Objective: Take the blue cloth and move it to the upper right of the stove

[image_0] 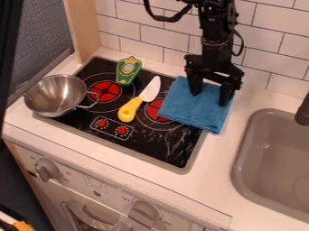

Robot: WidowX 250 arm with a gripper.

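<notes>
In my camera view, white tiles with dark joints back a white countertop, with a grey sink at the right of the frame. I have the black arm coming down from the top edge, right of centre, nearly upright, its gripper pointing down over the blue cloth. The fingers stand well apart, one to either side of a stretch of cloth; I can't tell whether their tips touch it. The cloth lies across the stove's upper right part and laps onto the countertop.

It covers part of the right red burner, and the gripper hides some of its upper side. The top edge cuts off the arm; the right edge crops the sink and the dark faucet. The metal pan covers the black stove's left corner. I can't make out the orange thing at lower left.
</notes>
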